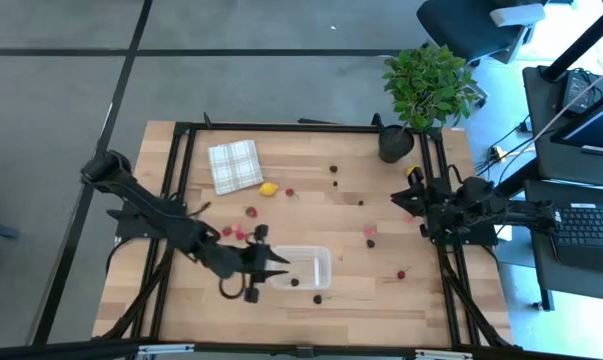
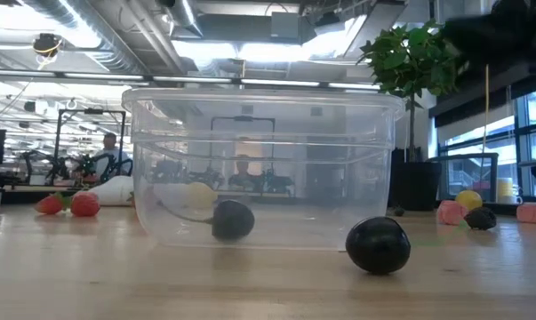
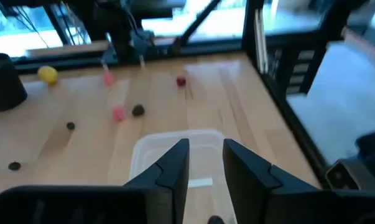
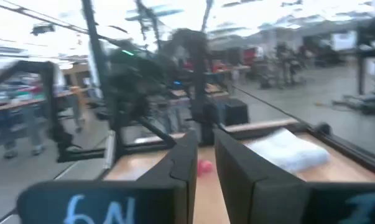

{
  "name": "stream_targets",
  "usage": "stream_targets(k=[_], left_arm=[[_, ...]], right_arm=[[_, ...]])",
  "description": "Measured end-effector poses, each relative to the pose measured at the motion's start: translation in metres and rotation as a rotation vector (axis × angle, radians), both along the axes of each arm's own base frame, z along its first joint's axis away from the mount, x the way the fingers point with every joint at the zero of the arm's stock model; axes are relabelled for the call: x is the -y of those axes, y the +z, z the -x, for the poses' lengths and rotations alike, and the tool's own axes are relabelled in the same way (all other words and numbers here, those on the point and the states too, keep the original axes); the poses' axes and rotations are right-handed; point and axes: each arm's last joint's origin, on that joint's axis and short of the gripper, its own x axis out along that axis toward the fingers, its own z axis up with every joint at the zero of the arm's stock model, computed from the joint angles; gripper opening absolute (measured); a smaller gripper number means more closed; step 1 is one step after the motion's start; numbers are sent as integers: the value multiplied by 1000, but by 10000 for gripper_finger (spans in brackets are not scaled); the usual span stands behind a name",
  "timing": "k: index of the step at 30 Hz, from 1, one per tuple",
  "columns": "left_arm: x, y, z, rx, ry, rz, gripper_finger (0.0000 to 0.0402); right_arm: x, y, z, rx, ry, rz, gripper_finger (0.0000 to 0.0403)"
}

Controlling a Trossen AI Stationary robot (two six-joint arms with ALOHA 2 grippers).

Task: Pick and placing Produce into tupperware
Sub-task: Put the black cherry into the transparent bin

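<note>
The clear tub [image 1: 316, 262] [image 2: 263, 169] stands near the table's near edge with one dark berry [image 1: 294, 282] [image 2: 233, 220] lying inside. Another dark berry [image 1: 318, 298] [image 2: 379, 244] lies just outside its near wall. Red, pink and dark pieces and a yellow one [image 1: 269, 188] are scattered over the table. My left gripper [image 1: 273, 263] [image 3: 206, 152] hovers open and empty over the tub's left end [image 3: 168, 146]. My right gripper [image 1: 411, 212] [image 4: 204, 140] is near the table's right edge, slightly open and empty. My right gripper has nothing between its two fingers, which point roughly level toward the table's left. The gripper is well clear of the table.
A white-green checked cloth [image 1: 234, 165] lies at the far left of the table. A potted plant [image 1: 426, 85] in a dark pot [image 1: 395, 143] stands at the far right corner. Black frame rails [image 1: 171, 200] run along the table's sides. A few fruit pieces lie between the tub and the right arm.
</note>
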Motion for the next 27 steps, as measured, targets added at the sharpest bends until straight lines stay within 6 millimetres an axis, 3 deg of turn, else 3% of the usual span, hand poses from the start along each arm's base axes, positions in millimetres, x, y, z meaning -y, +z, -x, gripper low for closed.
stream_targets(k=[7, 15, 21, 27], left_arm=[[-43, -49, 41, 157, -34, 204, 83], [-79, -86, 70, 234, -103, 317, 74], [-87, -93, 72, 224, -74, 266, 67], [-88, -94, 72, 227, -42, 189, 62]], right_arm=[[-9, 28, -15, -72, 76, 111, 60], [-21, 37, -66, -401, 11, 202, 60], [-40, 48, -103, -608, 25, 229, 60], [-77, 60, -128, -751, 43, 264, 60]])
